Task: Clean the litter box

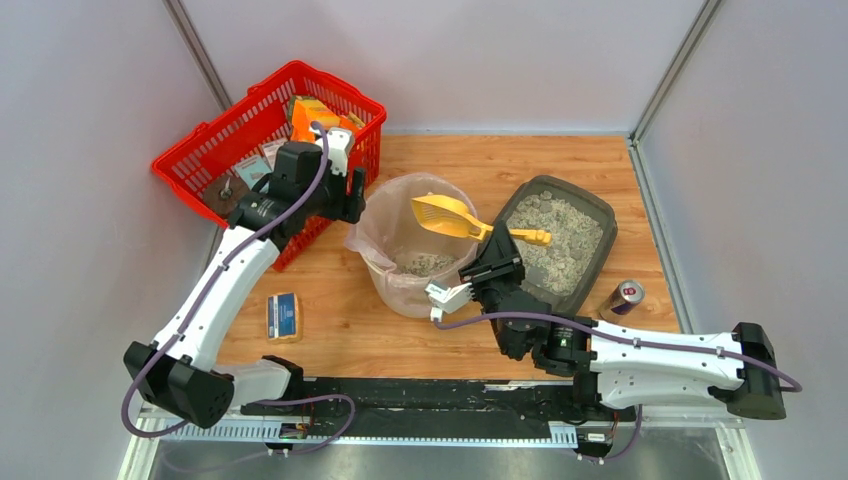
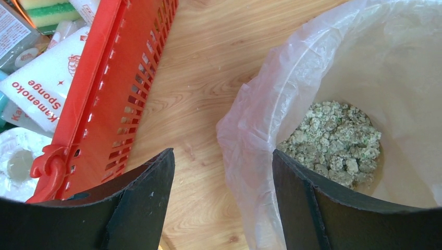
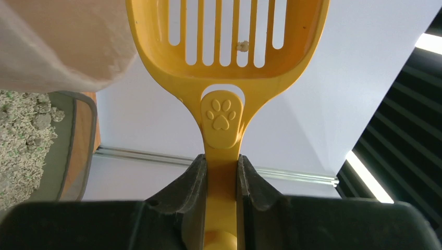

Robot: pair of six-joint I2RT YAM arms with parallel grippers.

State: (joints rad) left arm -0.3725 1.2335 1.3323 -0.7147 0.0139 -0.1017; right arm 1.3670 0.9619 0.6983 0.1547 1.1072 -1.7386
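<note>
I pinch the yellow litter scoop [image 3: 221, 112] handle in my right gripper [image 3: 221, 162], its head forward over the bagged bin [image 1: 372, 245] for dumping. My left gripper [image 2: 223, 161] is spread at the bin's rim.

You are in a lab booth: plain grey panel walls [image 1: 90, 150] enclose a wooden tabletop [image 1: 450, 160] with a mounting rail [image 1: 430, 395].

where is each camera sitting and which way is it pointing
top: above and behind the robot, looking down on the table; left arm and right arm show
left wrist: on the left arm, looking down between basket and bin; the open left pincer frames it
right wrist: on the right arm, looking along the scoop toward a wall; right pincer shut on it
shared: bin in top and left wrist; scoop and litter box in top and right wrist
</note>
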